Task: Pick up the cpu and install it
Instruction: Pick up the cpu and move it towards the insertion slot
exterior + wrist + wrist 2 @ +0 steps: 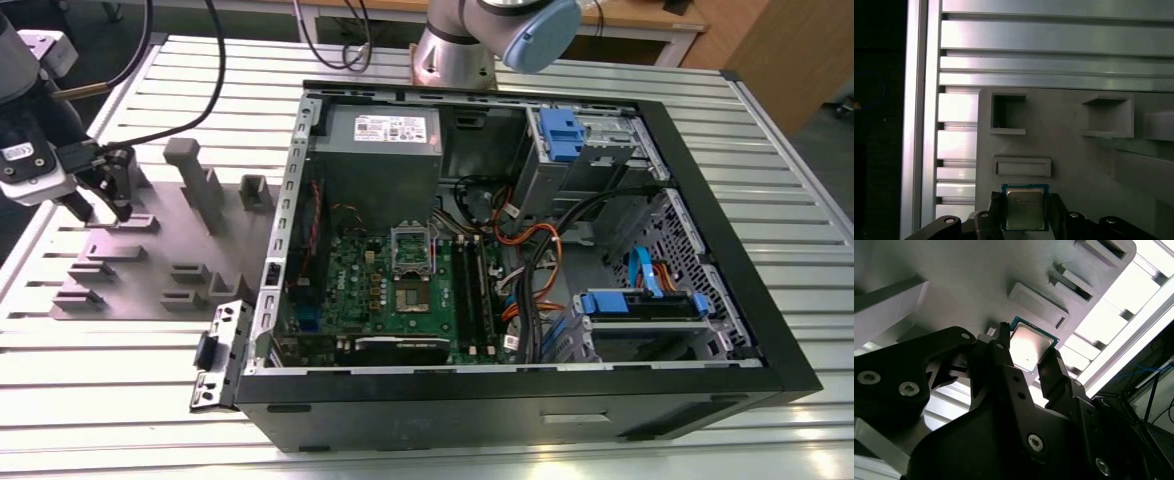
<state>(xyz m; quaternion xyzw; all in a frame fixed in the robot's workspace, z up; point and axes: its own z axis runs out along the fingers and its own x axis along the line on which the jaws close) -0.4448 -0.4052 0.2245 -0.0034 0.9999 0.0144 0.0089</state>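
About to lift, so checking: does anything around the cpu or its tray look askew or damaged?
Nothing stands out. The cpu lies flat on the grey tray, its edges parallel to the tray's pockets, right at the gripper. Its metal top looks unmarked in both wrist views.

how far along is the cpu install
Done: nothing installed yet. In hand: the gripper is down around the cpu on the grey tray; a firm grip cannot be told. Left: the cpu is not yet in the motherboard socket.
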